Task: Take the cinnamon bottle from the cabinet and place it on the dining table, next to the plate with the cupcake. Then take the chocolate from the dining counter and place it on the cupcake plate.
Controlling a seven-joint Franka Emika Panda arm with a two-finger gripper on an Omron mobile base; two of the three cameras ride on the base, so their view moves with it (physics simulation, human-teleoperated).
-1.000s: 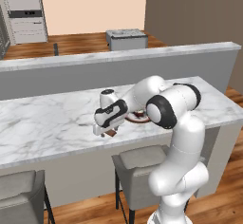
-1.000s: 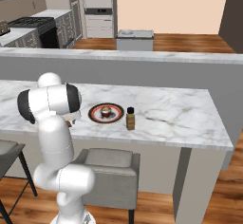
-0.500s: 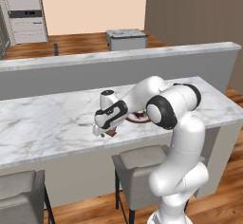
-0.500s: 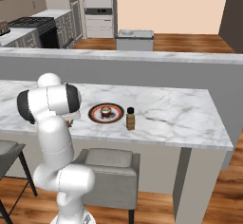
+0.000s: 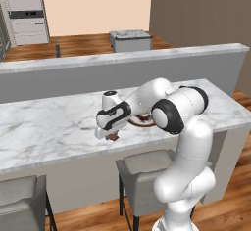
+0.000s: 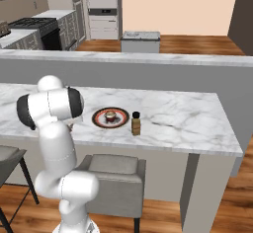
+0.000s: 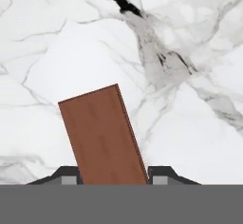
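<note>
Gripper [image 5: 112, 136] sits low over the dining counter [image 5: 44, 127], at about 9 o'clock from the plate [image 6: 110, 117] in the left base view, w/ the chocolate [image 7: 103, 135] pinched between narrow jaws; in the hand view both finger tips press the bar's lower sides and the bar sticks out tilted toward 11 o'clock over bare marble. Cinnamon bottle [image 6: 135, 123] already stands upright just beside the plate, at its 4 o'clock in the right base view, so the 1st half looks done; cupcake [image 6: 111, 116] sits mid-plate. Remaining, by my read: carry the bar over and set it on the plate. Risks: grip is only on the bar's end, so a fast swing could let it pivot or slip out; a low transit could catch the plate rim and shove plate into bottle, tipping it; release over the cupcake could knock it or leave the bar leaning half off the rim. Can't tell if the bar is clear of the marble yet.
</note>
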